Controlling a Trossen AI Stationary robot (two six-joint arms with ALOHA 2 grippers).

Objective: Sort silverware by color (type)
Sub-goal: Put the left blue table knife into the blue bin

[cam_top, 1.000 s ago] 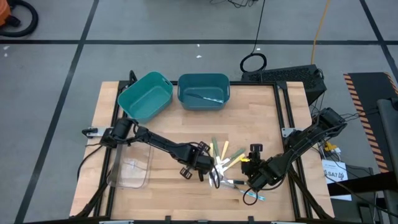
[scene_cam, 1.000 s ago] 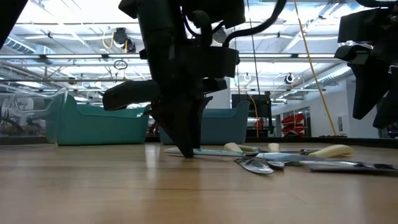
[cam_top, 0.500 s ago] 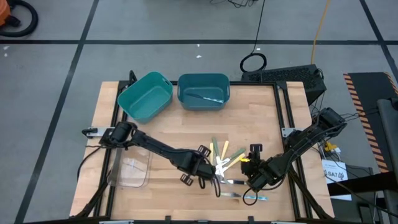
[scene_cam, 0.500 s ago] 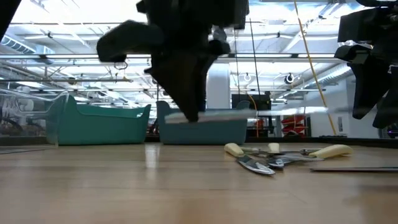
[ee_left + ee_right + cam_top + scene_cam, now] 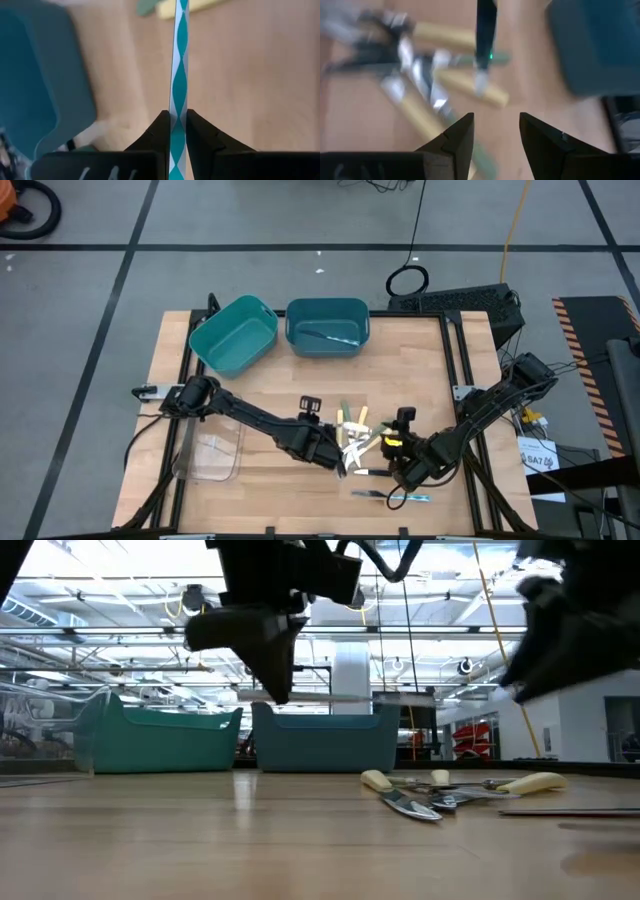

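L gripper (image 5: 178, 131) clamps slim teal-white utensil (image 5: 179, 60); R gripper (image 5: 496, 131) spread, empty.

readable text: about "SA7" on the white paper sign right of the table (tags at the table's edge too small)

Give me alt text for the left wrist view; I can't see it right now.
The left gripper is shut on a thin utensil with a teal-and-white twisted handle, held above the wooden table. A teal plastic bin shows at one side, and a yellow-handled utensil lies beyond.
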